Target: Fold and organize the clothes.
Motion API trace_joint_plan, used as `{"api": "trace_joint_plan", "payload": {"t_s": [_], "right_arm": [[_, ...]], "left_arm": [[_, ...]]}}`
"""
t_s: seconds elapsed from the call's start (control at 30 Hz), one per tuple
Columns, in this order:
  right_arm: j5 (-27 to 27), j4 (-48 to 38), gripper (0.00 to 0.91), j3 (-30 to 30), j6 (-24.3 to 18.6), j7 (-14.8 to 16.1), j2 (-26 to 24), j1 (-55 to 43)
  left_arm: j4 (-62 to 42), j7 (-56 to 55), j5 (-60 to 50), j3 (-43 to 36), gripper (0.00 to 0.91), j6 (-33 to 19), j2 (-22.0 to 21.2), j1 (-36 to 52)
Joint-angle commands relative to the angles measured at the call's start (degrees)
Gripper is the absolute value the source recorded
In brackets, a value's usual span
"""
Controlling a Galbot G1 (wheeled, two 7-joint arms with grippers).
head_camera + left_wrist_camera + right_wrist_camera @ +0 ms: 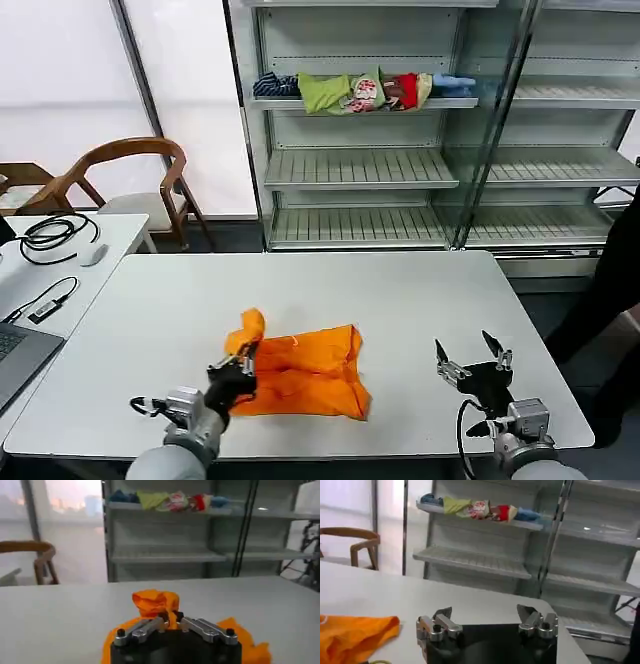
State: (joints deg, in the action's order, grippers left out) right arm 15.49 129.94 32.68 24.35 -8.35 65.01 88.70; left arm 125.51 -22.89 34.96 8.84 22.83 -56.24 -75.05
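White tabletop (330, 290) before steel shelving: the orange T-shirt (305, 375) lies half-folded near the front edge, its raised corner pinched in the left gripper (243, 366). Right gripper (472, 362) waits nearby, fingers spread. A thin pinch could slip, spilling the fold.

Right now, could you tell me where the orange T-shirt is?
The orange T-shirt lies crumpled on the white table, front-left in the head view, its near-left edge pinched by the left claw.

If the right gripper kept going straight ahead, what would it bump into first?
Probably nothing soon: the right gripper, fingers open, points across the bare white table toward the metal shelving. Depth is unclear.
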Motion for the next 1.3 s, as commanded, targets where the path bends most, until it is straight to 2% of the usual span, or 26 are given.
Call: {"api": "trace_joint_plan", "payload": {"t_s": [0.03,0.33,0.5,0.87,0.9,0.93,0.97,1.3], "right_arm": [[0.0,0.9,0.907,1.8,0.2,-0.1,0.2,1.0],[-0.1,1.1,0.907,2.6,0.5,-0.3,0.4,1.5],[-0.1,1.3,0.907,2.9,0.6,-0.3,0.7,1.9],[-0.1,1.2,0.907,2.9,0.6,-0.3,0.7,1.7],[-0.1,1.1,0.907,2.9,0.6,-0.3,0.7,1.7],[-0.1,1.1,0.907,2.9,0.7,-0.3,0.7,1.6],[-0.1,1.1,0.907,2.9,0.7,-0.3,0.6,1.5],[0.1,0.7,0.907,2.3,0.9,-0.2,0.0,0.3]], "left_arm": [[-1.1,2.0,0.7,-9.9,0.02,0.6,-4.3,5.8],[-4.4,2.4,0.1,-13.0,0.02,0.3,-6.2,9.8],[-8.3,3.7,-4.5,-14.8,0.02,-1.7,-7.6,12.0],[-13.0,4.9,-7.8,-16.4,0.02,-2.5,-8.4,14.9],[-13.6,5.2,-9.0,-16.5,0.06,-2.5,-8.5,15.0],[-13.8,5.4,-9.2,-16.6,0.403,-2.5,-8.5,14.9],[-14.0,6.3,-8.9,-16.8,0.907,-2.8,-8.4,14.8],[-12.2,10.9,-8.1,-17.4,0.907,-10.0,-8.6,14.1]]}}
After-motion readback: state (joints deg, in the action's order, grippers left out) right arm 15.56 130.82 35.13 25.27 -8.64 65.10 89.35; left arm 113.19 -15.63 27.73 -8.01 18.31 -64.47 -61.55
